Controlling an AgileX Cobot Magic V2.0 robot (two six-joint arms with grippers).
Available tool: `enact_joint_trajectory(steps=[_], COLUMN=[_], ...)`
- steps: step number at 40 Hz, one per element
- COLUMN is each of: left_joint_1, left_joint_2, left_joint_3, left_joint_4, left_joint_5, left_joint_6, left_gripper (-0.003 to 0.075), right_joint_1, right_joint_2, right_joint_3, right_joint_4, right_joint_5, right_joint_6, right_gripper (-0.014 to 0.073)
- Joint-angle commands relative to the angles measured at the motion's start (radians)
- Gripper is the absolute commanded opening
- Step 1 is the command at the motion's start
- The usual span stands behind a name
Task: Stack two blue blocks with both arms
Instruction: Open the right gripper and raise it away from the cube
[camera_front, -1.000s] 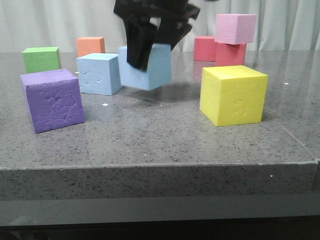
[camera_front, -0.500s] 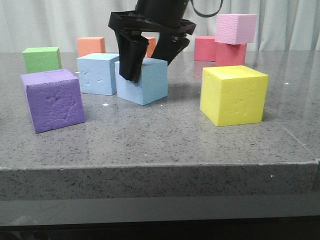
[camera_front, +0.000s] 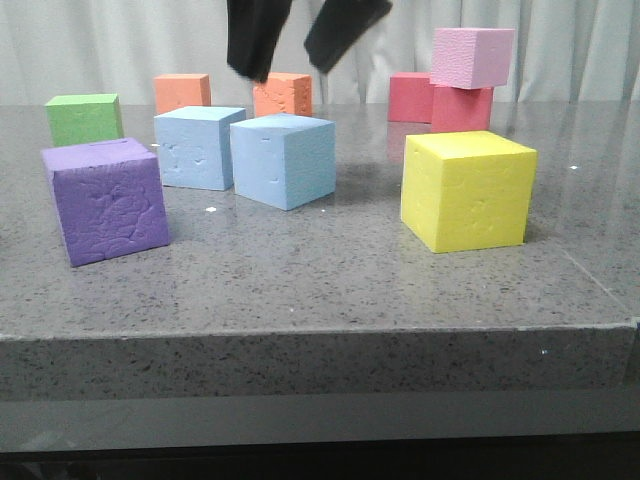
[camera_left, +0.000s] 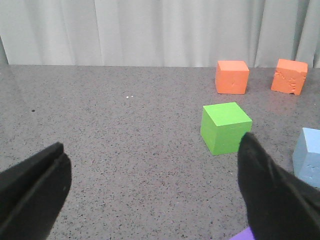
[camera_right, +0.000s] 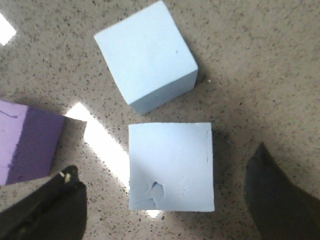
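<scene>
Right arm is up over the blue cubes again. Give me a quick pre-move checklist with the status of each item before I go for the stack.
1. Right gripper open: ok, its fingers stand wide apart above the near blue block.
2. Right gripper empty: ok, nothing between the fingers.
3. Both blue blocks flat on the table: ok, the near one and the far blue block rest side by side, unstacked.
4. Gap between the two blocks for a finger: cannot tell; narrow in the right wrist view.
5. Left gripper open and empty: ok.
6. Purple cube clear of the blocks: ok, it sits apart.
</scene>
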Motion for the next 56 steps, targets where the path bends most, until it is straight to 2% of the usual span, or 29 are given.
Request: enact_joint_trajectory(steps=[1, 4, 10, 15, 28, 36, 40, 48, 56], left_joint_1=[-0.008, -0.008, -0.008, -0.008, -0.008, -0.008, -0.008, -0.008, -0.008], left_joint_2=[0.009, 0.009, 0.009, 0.009, 0.009, 0.009, 0.009, 0.009, 0.009], left_joint_3=[-0.038, -0.038, -0.038, -0.038, -0.038, -0.038, -0.038, -0.038, -0.038], left_joint_4=[-0.002, -0.002, -0.002, -0.002, -0.002, -0.002, -0.002, -0.002, -0.002], left_joint_5=[-0.084, -0.084, -0.084, -0.084, -0.084, -0.084, -0.084, -0.084, -0.084], left_joint_6=[0.001, 0.001, 0.001, 0.001, 0.001, 0.001, 0.001, 0.001, 0.001], left_gripper=[0.0651, 0.0651, 0.0651, 0.0651, 0.0651, 0.0651, 0.0651, 0.0651, 0.0651], right_joint_1=[-0.003, -0.003, -0.003, -0.003, -0.033, -0.153, -0.221, -0.337, -0.384], right_joint_2=[-0.083, -0.1, -0.13, -0.146, -0.191, -0.248, -0.302, -0.469, -0.694], right_joint_3=[-0.035, -0.035, -0.035, -0.035, -0.035, -0.023, 0.022, 0.25, 0.6], right_joint_4=[0.016, 0.01, 0.008, 0.007, 0.006, 0.006, 0.006, 0.006, 0.006], right_joint_5=[-0.026, -0.024, -0.033, -0.033, 0.025, 0.146, 0.155, 0.066, -0.165], right_joint_6=[0.019, 0.025, 0.026, 0.026, 0.026, 0.027, 0.027, 0.028, 0.028], right_gripper=[0.0564, 0.043, 0.0095, -0.0067, -0.0068, -0.0068, -0.0068, -0.0068, -0.0068])
